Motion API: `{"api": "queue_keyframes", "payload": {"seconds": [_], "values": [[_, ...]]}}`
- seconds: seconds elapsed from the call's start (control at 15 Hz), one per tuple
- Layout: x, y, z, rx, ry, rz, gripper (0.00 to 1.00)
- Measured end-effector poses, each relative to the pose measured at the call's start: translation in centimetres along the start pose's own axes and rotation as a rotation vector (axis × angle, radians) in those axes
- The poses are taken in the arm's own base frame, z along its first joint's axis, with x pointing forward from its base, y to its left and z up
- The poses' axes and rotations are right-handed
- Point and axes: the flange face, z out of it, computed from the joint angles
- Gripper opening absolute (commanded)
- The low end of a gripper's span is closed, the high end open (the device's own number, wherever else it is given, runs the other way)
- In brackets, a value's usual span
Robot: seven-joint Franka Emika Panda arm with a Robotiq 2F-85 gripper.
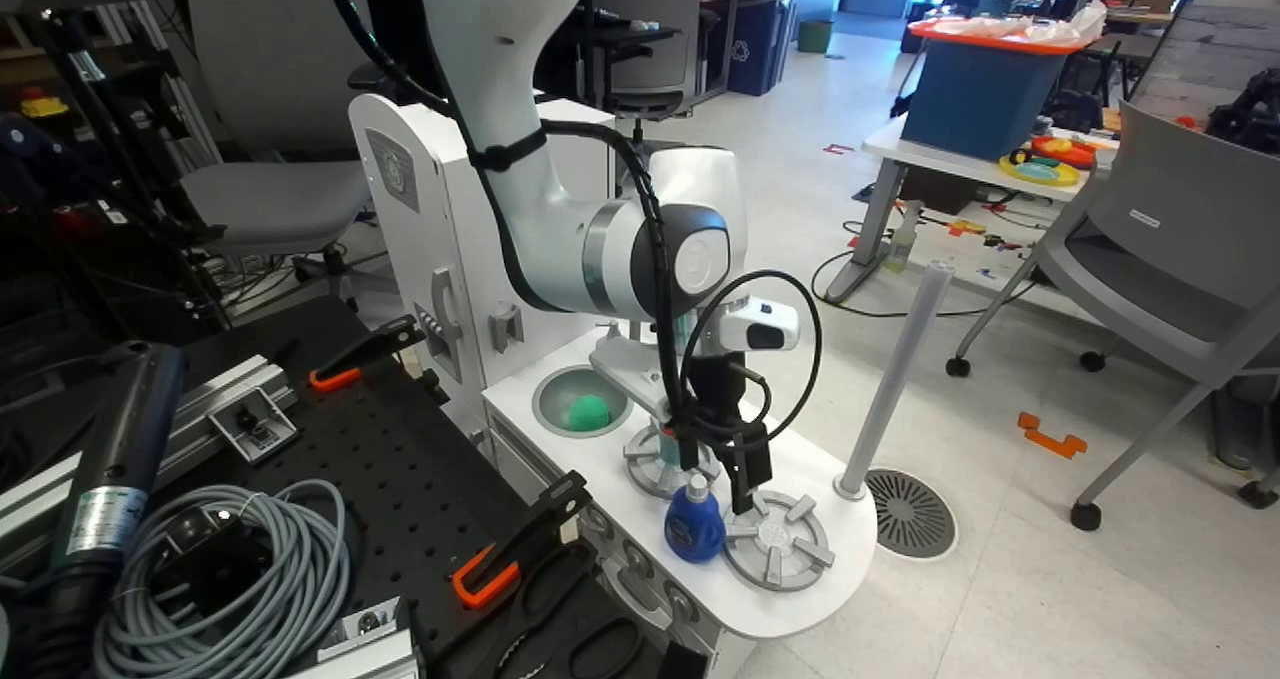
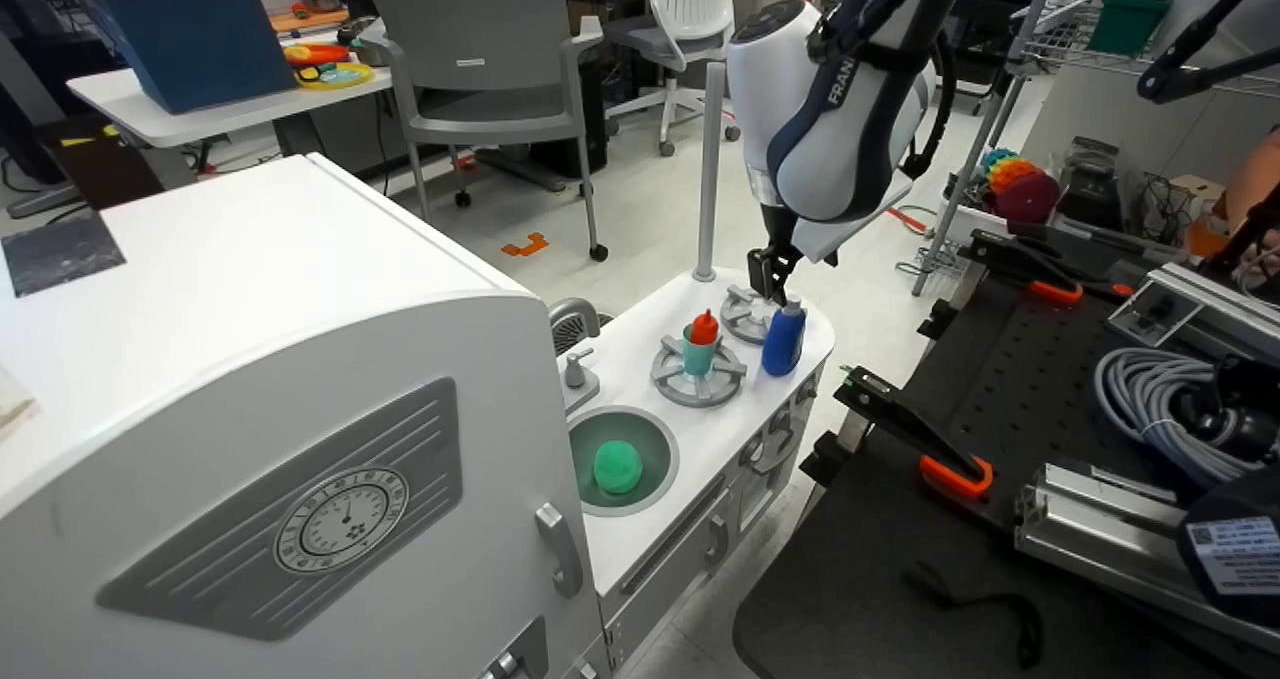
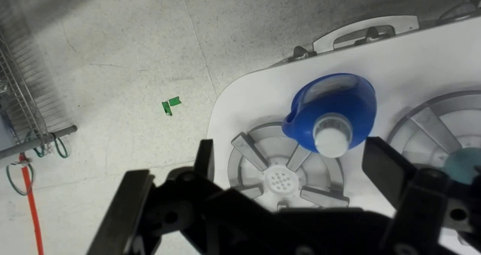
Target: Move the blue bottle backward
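Note:
The blue bottle (image 1: 695, 529) stands upright on the white toy kitchen counter (image 1: 735, 607), beside the end burner (image 1: 776, 542) and near the counter's front edge. It also shows in an exterior view (image 2: 783, 341). In the wrist view the blue bottle (image 3: 338, 104) has a white cap and a side handle. My gripper (image 1: 716, 479) is above the counter, over the end burner. In the wrist view the gripper (image 3: 291, 150) is open and empty, its fingers wide apart. The bottle lies ahead of the fingertips, nearer the right finger, and is not held.
A red-topped item (image 2: 704, 328) sits in a teal cup (image 2: 698, 356) on the neighbouring burner (image 2: 680, 389). A green ball (image 2: 617, 466) lies in the round sink (image 2: 660, 479). A grey pole (image 2: 710, 174) rises at the counter's edge. A black work table (image 1: 420, 499) with clamps stands alongside.

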Motion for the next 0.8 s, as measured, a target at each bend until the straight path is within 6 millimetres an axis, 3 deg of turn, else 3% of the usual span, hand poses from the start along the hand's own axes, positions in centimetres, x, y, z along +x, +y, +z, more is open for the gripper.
{"api": "queue_keyframes", "payload": {"seconds": [0.2,0.33,0.8], "values": [[0.0,-1.0,1.5,-0.004,-0.004,-0.006,1.00],[-0.1,-1.6,2.1,-0.001,-0.008,-0.006,0.72],[0.3,-3.2,1.6,0.018,0.009,-0.014,0.18]]}}
